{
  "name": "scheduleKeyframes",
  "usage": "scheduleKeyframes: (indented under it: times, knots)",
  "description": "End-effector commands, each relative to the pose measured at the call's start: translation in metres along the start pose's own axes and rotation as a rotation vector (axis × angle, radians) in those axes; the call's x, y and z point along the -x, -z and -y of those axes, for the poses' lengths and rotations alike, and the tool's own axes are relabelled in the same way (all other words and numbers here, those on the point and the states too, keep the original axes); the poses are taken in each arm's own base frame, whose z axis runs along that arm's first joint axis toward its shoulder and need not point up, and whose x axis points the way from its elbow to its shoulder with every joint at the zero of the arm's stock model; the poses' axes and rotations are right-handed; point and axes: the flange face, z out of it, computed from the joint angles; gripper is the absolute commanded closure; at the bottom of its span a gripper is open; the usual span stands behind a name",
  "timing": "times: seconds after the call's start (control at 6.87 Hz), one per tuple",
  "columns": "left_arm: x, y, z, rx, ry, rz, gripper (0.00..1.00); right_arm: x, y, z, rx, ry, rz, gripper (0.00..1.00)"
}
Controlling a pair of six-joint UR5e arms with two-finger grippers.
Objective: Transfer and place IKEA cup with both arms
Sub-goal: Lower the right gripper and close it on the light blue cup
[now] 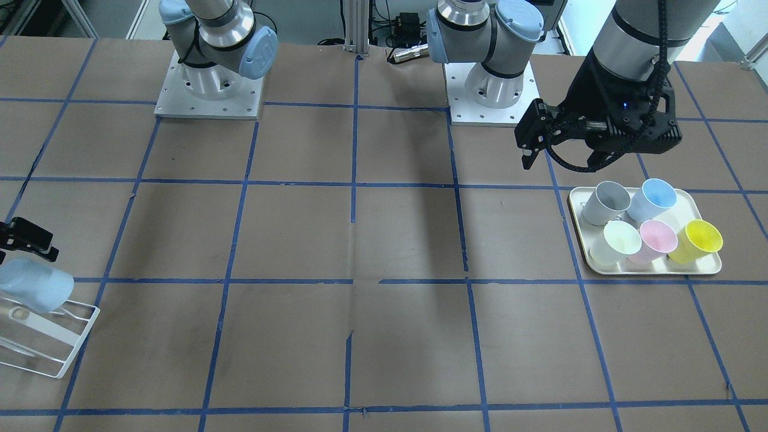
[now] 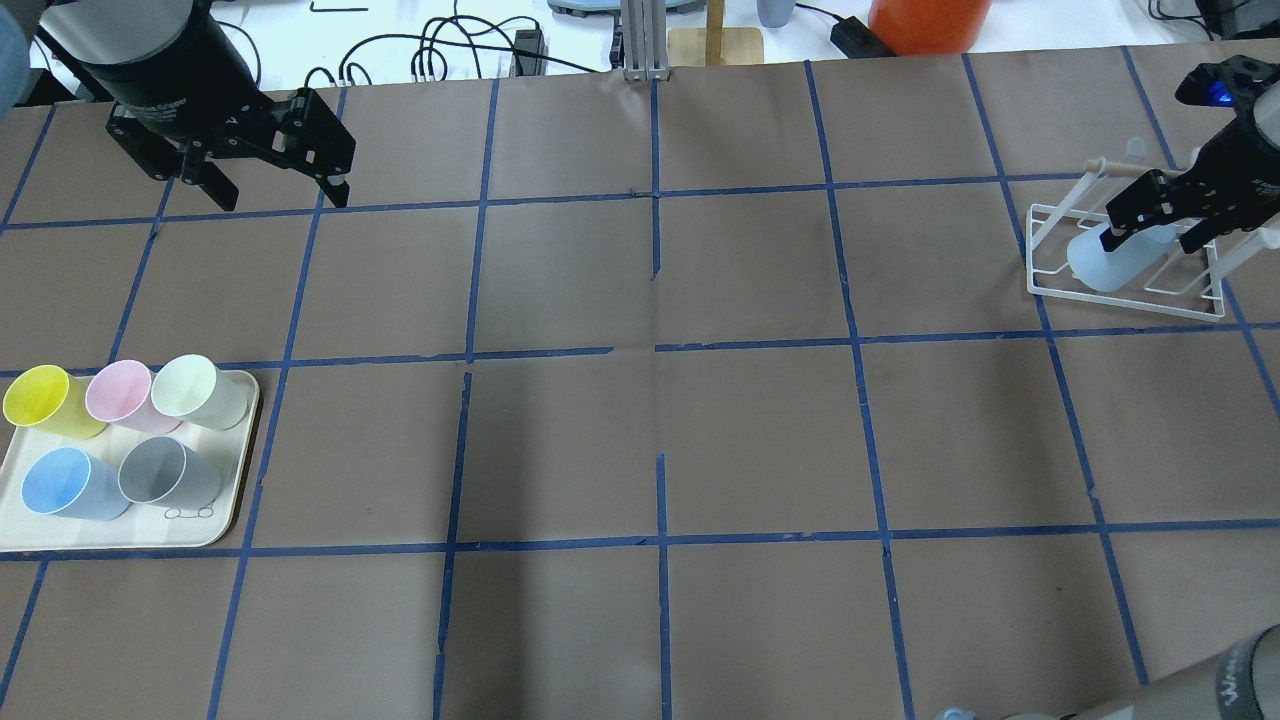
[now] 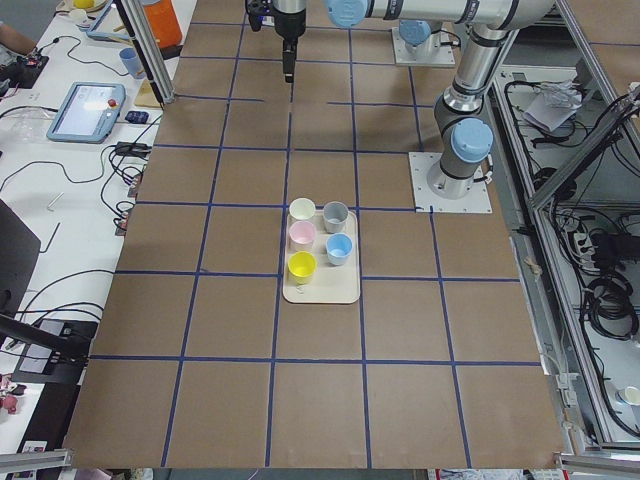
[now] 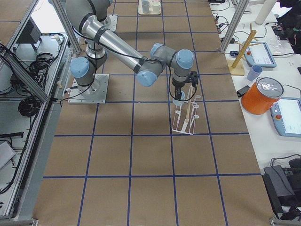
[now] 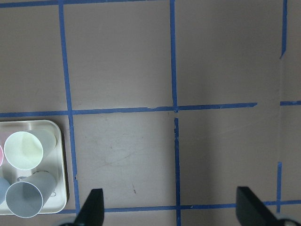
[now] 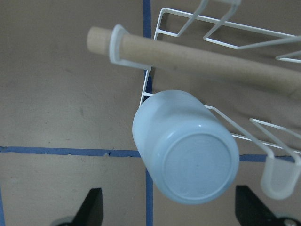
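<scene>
Across a brown paper-covered table (image 2: 640, 440) gridded with blue tape, the left gripper (image 2: 285, 195) hangs with fingers spread, holding nothing, near a cream tray (image 2: 120, 535) of five plastic cups. At the robot's right end, a white wire rack (image 2: 1031, 250) with a wooden dowel (image 6: 197, 59) carries the pale light-blue plastic tumbler (image 6: 188, 146), tipped base-up. The right gripper (image 2: 1155, 238) straddles it, fingers wide apart and clear of its sides. The tumbler's rim and support are hidden; the front view crops that gripper.

Brown table (image 2: 560, 440), blue tape grid (image 2: 663, 540), white side bench (image 3: 70, 170)
</scene>
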Motion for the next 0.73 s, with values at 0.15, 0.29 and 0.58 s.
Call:
scheduleKeyframes:
  times: [0.15, 0.29, 0.58]
  knots:
    - [0.000, 0.000, 0.000, -0.001, 0.000, 0.003, 0.00, -0.002, -0.006, 0.001, 0.009, 0.000, 0.001, 0.00]
    - [0.000, -0.004, 0.004, 0.004, 0.000, -0.002, 0.00, -0.003, -0.012, 0.003, 0.016, -0.005, 0.007, 0.00]
    - [0.001, -0.010, 0.009, 0.014, -0.001, 0.006, 0.00, -0.006, -0.021, 0.007, 0.020, -0.005, 0.017, 0.02]
